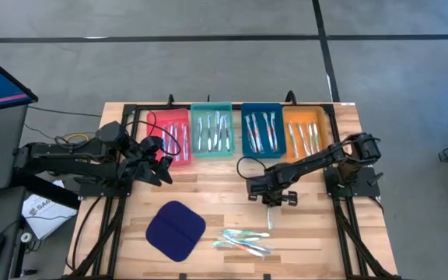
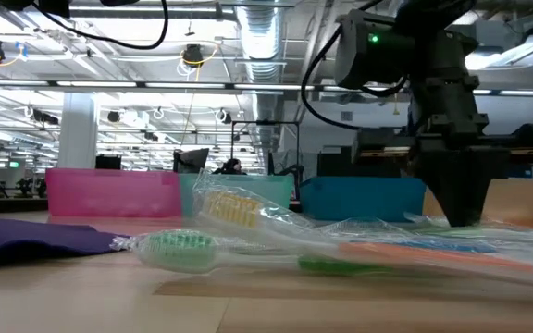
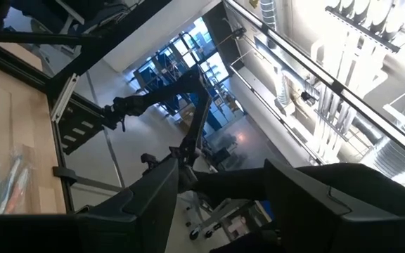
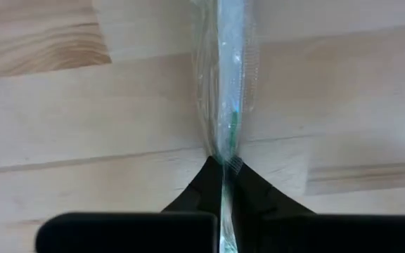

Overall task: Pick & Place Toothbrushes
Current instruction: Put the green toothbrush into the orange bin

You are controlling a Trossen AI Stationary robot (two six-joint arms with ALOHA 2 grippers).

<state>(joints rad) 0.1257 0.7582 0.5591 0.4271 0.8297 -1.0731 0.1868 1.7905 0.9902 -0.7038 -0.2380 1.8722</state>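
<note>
Right of centre in the high view, the right gripper (image 1: 269,210) is pinching a wrapped toothbrush (image 4: 228,84) between closed fingers. Roughly four more wrapped toothbrushes (image 1: 243,241) are lying at lower centre beside one dark blue pad (image 1: 175,230). Four trays (image 1: 212,148) are sitting across the upper middle, and the left gripper (image 1: 162,163) is hovering part-open, empty, at their left end.

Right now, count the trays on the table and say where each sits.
4, side by side along the table's far edge, left to right in the high view: red tray, teal tray, blue tray, orange tray. None appears hidden.
</note>
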